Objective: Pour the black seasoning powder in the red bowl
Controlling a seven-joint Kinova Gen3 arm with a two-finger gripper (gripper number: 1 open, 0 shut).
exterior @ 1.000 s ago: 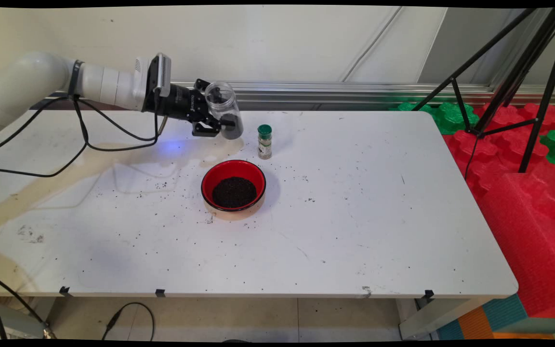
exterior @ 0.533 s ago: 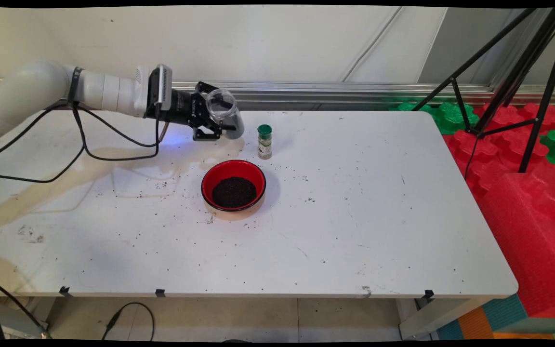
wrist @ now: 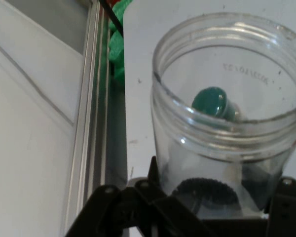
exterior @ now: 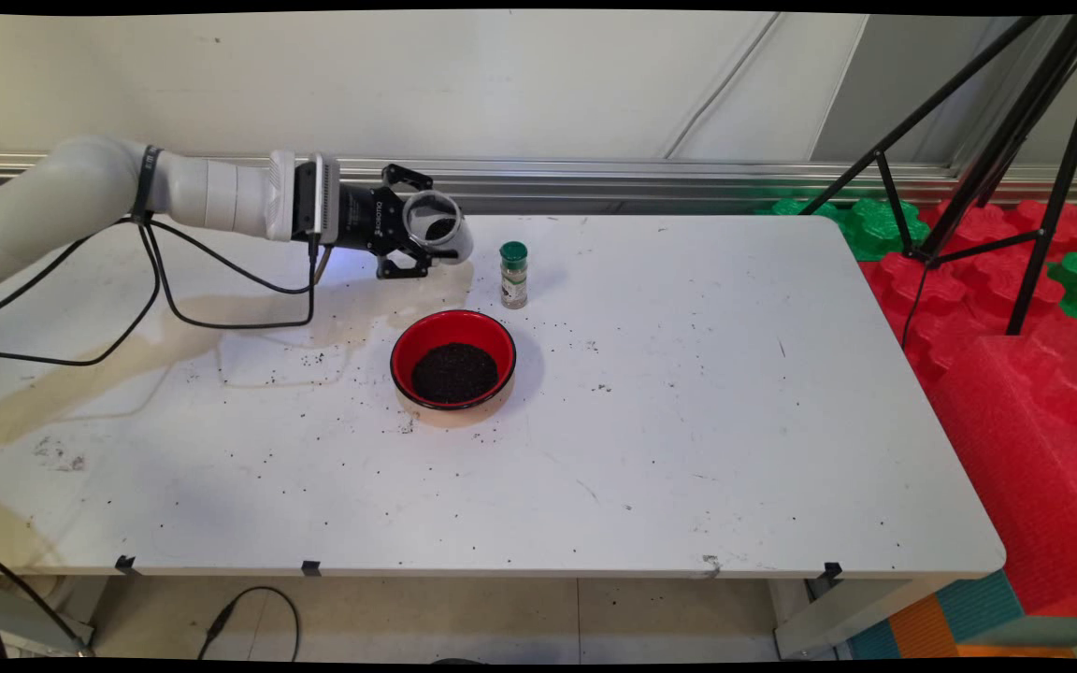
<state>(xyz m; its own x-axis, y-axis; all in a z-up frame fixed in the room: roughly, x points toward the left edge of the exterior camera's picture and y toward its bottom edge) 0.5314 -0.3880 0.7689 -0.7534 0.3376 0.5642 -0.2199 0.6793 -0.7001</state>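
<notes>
One clear plastic jar [exterior: 438, 227], nearly emptied, sits clamped in the black two-finger gripper [exterior: 419, 245] low over the white table [exterior: 688, 421], beside the green-capped spice bottle [exterior: 513, 274]; dark grains fill the red bowl [exterior: 453, 360] nearby.

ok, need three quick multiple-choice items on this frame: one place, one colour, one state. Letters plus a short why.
1. Where does the small green-capped spice bottle stand?
A. inside the bowl
B. beyond the red bowl of dark grains, toward the wall
C. at the near table edge

2. What colour is the bowl's inside?
A. red
B. blue
C. white

3. What state is the clear plastic jar in?
A. capped, standing on the table
B. lying in the bowl
C. lidless, gripped by the black tool

Answers: B, the bottle stands behind the bowl; A, red wall around the grains; C, open mouth between the fingers.
</notes>
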